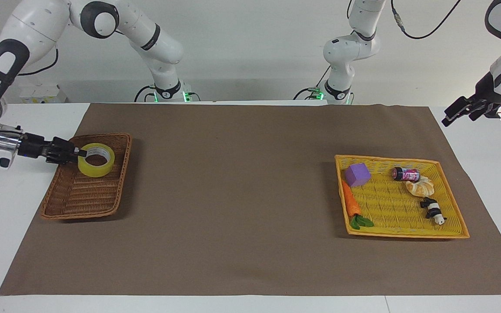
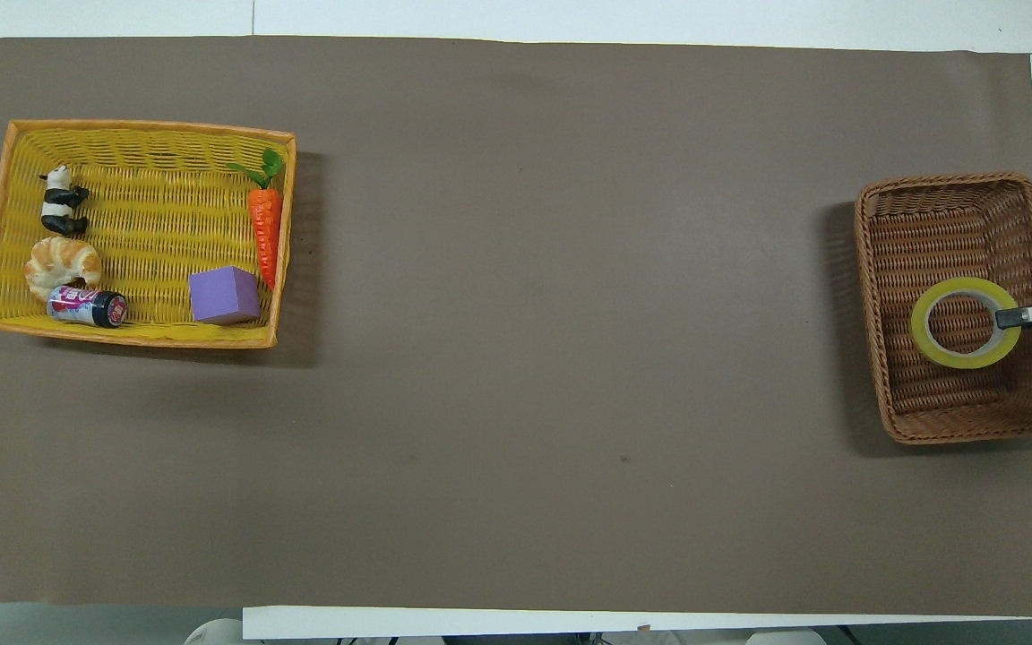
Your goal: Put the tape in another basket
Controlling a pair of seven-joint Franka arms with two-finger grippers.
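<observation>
The yellow tape roll (image 1: 95, 171) is held tilted, low inside the brown wicker basket (image 1: 81, 195) at the right arm's end of the table, in the half nearer the robots. My right gripper (image 1: 78, 153) reaches in over the basket's outer rim and is shut on the roll's wall. I cannot tell whether the roll rests on the basket floor. The overhead view shows the tape (image 2: 920, 324), the basket (image 2: 937, 224) and the right gripper (image 2: 1013, 316). My left gripper (image 1: 461, 111) hangs raised past the left arm's end of the mat, holding nothing.
A bright yellow basket (image 1: 407, 232) at the left arm's end holds a purple cube (image 1: 357, 174), a carrot (image 1: 350, 202), a small can (image 1: 405, 174), a croissant (image 1: 420, 187) and a panda figure (image 1: 432, 208). Brown mat (image 1: 233, 195) covers the table.
</observation>
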